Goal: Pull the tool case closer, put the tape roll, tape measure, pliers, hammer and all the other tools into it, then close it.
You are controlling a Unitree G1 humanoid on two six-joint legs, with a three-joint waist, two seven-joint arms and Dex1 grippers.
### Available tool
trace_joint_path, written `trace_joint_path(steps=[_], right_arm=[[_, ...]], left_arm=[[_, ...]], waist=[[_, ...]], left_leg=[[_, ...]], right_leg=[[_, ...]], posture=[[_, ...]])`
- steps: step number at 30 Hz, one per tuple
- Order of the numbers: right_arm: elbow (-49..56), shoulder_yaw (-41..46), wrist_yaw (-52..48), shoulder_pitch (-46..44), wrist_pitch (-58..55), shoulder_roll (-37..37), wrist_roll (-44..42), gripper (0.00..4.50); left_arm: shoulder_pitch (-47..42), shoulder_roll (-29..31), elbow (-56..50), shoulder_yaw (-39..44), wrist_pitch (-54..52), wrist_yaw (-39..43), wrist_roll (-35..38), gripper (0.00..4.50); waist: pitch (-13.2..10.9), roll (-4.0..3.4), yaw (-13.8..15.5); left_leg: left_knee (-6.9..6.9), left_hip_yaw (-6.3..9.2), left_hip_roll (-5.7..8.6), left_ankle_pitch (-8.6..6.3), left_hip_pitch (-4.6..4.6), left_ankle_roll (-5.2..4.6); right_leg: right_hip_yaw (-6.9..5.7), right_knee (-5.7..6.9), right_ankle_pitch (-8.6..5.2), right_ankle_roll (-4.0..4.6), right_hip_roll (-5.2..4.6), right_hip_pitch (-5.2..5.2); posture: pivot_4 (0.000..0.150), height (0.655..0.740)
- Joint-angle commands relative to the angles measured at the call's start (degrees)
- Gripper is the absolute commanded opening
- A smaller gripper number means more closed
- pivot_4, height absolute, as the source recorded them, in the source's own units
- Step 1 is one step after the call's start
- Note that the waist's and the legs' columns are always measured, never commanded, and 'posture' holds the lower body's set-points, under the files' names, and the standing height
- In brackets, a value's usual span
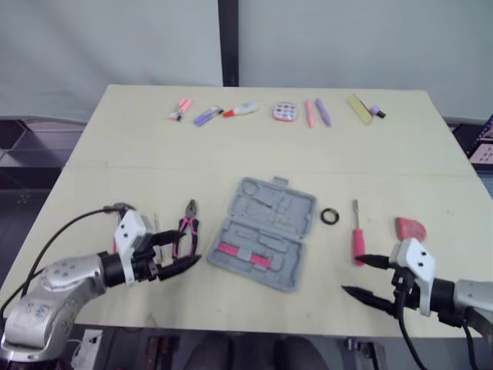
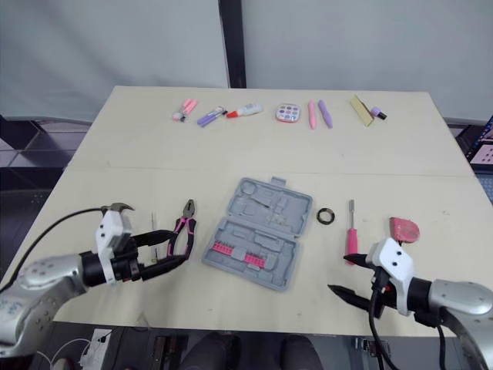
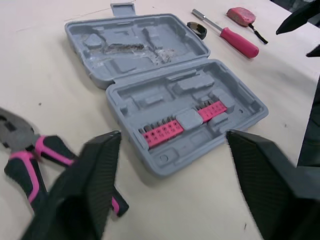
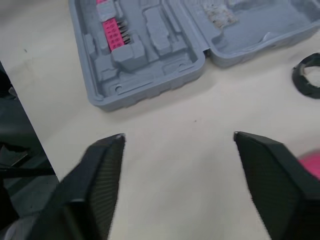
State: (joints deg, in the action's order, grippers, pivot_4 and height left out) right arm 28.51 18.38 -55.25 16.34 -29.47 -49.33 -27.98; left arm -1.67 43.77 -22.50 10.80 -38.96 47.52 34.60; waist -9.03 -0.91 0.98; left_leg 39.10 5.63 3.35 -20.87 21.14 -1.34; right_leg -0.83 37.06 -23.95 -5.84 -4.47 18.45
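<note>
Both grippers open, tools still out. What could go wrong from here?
The tool case lies open and skewed; dragging one corner may swing it into the nearby tape roll. The left gripper hovers by the pliers and could knock them aside. The right gripper sits close to the screwdriver and may nudge it.

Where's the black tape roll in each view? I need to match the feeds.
Left eye view: tape roll on the table, just right of the open tool case.
Right eye view: tape roll between case and screwdriver.
Left wrist view: tape roll past the lid's corner, beside the screwdriver's shaft.
Right wrist view: tape roll beside the lid.
Shared landmark: the case's pink bit strip.
</note>
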Motion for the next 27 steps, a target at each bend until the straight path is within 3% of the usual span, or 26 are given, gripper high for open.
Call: trace_joint_path(steps=[1,3,4,5,12,19,27], right_arm=[[2.0,0.4,1.7,-2.6,-1.5,0.1,-1.6,1.64],[1.9,-1.0,3.1,-4.4,-1.9,0.9,-1.0,0.60],[1.6,-2.0,4.1,-5.3,-2.0,1.3,-0.3,0.18],[1.5,-2.7,4.7,-6.0,-2.1,1.6,0.2,0.04],[-1.9,-9.8,10.7,-12.3,-2.4,5.0,5.8,0.04],[-6.4,-14.9,14.3,-17.7,-7.1,6.5,8.7,0.04],[-10.4,-18.6,15.8,-21.8,-9.6,8.2,10.8,0.04]], left_arm=[[-4.8,0.4,4.1,-3.5,-0.3,1.3,-1.5,1.29],[-7.9,0.0,7.1,-5.9,1.0,1.9,-3.5,0.24],[-9.3,-0.1,8.5,-6.9,1.6,2.2,-4.3,0.00],[-10.3,-0.2,9.6,-7.6,2.0,2.5,-4.8,0.00],[-20.3,-0.7,22.0,-16.0,6.1,5.7,-13.3,0.00],[-28.6,-4.4,34.2,-19.9,11.9,8.9,-18.5,0.00],[-35.5,-10.9,48.5,-23.1,21.4,6.8,-26.8,0.00]], waist=[[0.0,0.00,0.1],[0.0,0.00,0.1],[0.0,0.01,0.1],[0.0,0.01,0.1],[0.0,0.01,0.0],[0.0,0.02,-0.3],[0.0,0.02,-1.0]], left_leg=[[0.01,0.00,0.01,0.00,-0.02,0.00],[0.02,0.00,0.01,0.00,0.01,0.00],[0.01,0.01,0.01,0.00,-0.01,0.00],[0.00,0.02,0.01,0.00,0.02,0.00],[0.10,0.03,0.07,0.00,0.01,0.00],[0.09,0.08,0.18,0.00,0.08,0.00],[0.13,0.10,0.19,0.00,0.10,0.00]], right_leg=[[0.01,0.03,0.00,0.00,0.00,0.00],[0.00,0.03,0.00,0.00,0.00,0.02],[0.00,0.06,0.00,0.00,0.00,0.02],[-0.01,0.12,0.00,0.00,0.00,0.08],[-0.06,0.42,0.00,0.00,-0.03,0.19],[-0.19,0.86,0.00,0.00,-0.07,0.46],[-0.30,0.95,0.01,-0.01,-0.09,0.50]], posture=[[0.150,0.7134],[0.150,0.7134],[0.150,0.7134],[0.150,0.7134],[0.150,0.7134],[0.150,0.7134],[0.150,0.7134]])
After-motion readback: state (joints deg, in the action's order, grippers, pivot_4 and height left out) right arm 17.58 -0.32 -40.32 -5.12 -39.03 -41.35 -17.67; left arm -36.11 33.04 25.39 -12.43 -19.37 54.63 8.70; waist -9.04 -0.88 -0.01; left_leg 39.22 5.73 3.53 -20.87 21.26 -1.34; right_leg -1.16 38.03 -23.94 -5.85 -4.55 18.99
